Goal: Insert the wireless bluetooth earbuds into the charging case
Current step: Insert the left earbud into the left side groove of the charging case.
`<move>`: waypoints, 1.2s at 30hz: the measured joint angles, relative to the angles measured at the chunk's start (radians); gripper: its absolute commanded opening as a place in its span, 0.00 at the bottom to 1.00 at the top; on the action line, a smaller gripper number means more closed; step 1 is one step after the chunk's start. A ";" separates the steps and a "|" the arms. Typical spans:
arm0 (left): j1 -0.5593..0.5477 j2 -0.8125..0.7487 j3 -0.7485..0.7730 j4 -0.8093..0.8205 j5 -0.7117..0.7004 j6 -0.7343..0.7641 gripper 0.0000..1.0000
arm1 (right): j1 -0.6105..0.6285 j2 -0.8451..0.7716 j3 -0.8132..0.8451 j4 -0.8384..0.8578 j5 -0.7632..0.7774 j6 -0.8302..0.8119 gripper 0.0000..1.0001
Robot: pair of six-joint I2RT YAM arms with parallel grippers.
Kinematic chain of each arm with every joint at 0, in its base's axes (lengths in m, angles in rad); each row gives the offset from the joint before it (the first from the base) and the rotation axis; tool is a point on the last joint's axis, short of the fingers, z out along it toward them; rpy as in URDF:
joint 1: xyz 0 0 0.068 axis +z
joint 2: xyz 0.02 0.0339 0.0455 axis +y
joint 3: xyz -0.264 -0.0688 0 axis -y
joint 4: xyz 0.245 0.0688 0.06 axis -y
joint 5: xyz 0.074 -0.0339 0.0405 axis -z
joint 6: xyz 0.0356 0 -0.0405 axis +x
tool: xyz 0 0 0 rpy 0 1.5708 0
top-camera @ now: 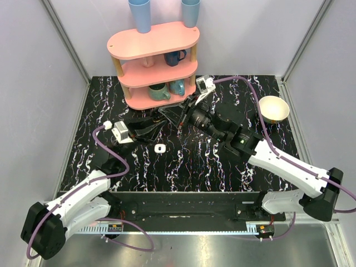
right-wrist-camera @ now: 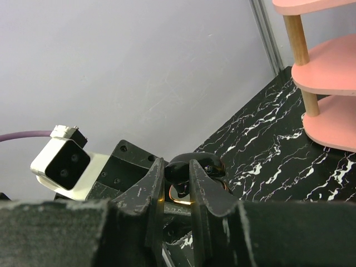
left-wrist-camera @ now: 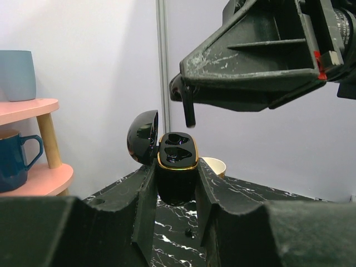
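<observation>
Glossy black gold-rimmed charging case (left-wrist-camera: 177,149) pinched in left hand (left-wrist-camera: 177,186); right hand (right-wrist-camera: 177,171) pressed together above, load unclear; skewed descent risked dislodging it.

The charging case (left-wrist-camera: 177,181) is glossy black plastic, mirror-smooth on its domed lid (left-wrist-camera: 142,136), with a bright gold metallic rim (left-wrist-camera: 178,166) round the opening. The left gripper's fingers (left-wrist-camera: 146,194) and the right gripper's fingers (right-wrist-camera: 207,194) are matt black, grainy and scuffed pale at the edges. The table (top-camera: 194,167) is a smooth black marble-look sheet with white veins. The shelf (top-camera: 153,41) has matt pink boards on bare wooden posts (left-wrist-camera: 49,139); its navy mug (left-wrist-camera: 14,161) is glazed and shiny. The black earbud (top-camera: 160,148) seems to be plastic, though it is too small to judge.
</observation>
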 measured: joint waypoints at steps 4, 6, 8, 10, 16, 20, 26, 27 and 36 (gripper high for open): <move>0.000 0.009 0.000 0.015 -0.008 0.003 0.00 | 0.010 0.018 0.000 0.000 -0.006 0.000 0.11; 0.000 0.014 0.000 0.023 -0.011 0.003 0.00 | 0.013 0.026 0.000 0.000 -0.012 0.000 0.11; -0.001 0.017 0.000 0.031 -0.012 0.002 0.00 | 0.015 0.033 0.000 0.000 -0.017 0.000 0.11; -0.001 0.016 0.000 0.031 -0.012 0.002 0.00 | 0.016 0.037 0.000 0.003 -0.020 0.000 0.11; -0.003 0.017 0.000 0.039 -0.012 0.002 0.00 | 0.017 0.037 0.000 0.013 -0.026 -0.003 0.11; -0.003 0.016 0.000 0.047 -0.013 0.002 0.00 | 0.019 0.038 0.000 0.021 -0.027 -0.003 0.11; -0.003 0.016 0.000 0.053 -0.023 -0.002 0.00 | 0.023 0.042 0.000 0.040 -0.031 -0.003 0.11; -0.003 0.016 0.000 0.053 -0.026 -0.003 0.00 | 0.025 0.044 0.000 0.046 -0.031 -0.003 0.11; -0.003 0.016 0.000 0.054 -0.053 -0.026 0.00 | 0.040 0.057 -0.005 0.086 -0.026 -0.020 0.11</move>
